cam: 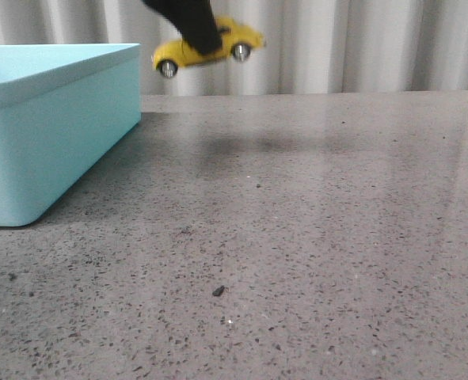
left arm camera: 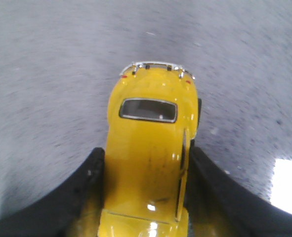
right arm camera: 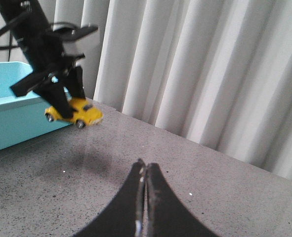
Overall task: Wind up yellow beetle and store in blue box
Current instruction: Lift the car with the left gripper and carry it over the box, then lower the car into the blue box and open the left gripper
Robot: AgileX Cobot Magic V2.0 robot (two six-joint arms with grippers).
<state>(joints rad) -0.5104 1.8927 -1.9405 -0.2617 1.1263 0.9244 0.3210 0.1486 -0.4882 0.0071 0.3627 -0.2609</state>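
The yellow beetle [cam: 237, 36] hangs in the air above the table, just right of the blue box [cam: 51, 131], with its rear tilted up to the right. My left gripper [cam: 198, 30] is shut on its middle from above. In the left wrist view the beetle [left arm camera: 148, 148] fills the gap between the black fingers [left arm camera: 89, 182]. The right wrist view shows the beetle [right arm camera: 84, 112] held by the left gripper [right arm camera: 62, 96] beside the box [right arm camera: 10, 118]. My right gripper [right arm camera: 143, 165] is shut and empty, over the table.
The grey speckled table [cam: 297, 237] stretches right and forward of the box. A white pleated curtain [cam: 360, 43] hangs behind the table's far edge. A small dark speck [cam: 218, 291] lies on the table near the front.
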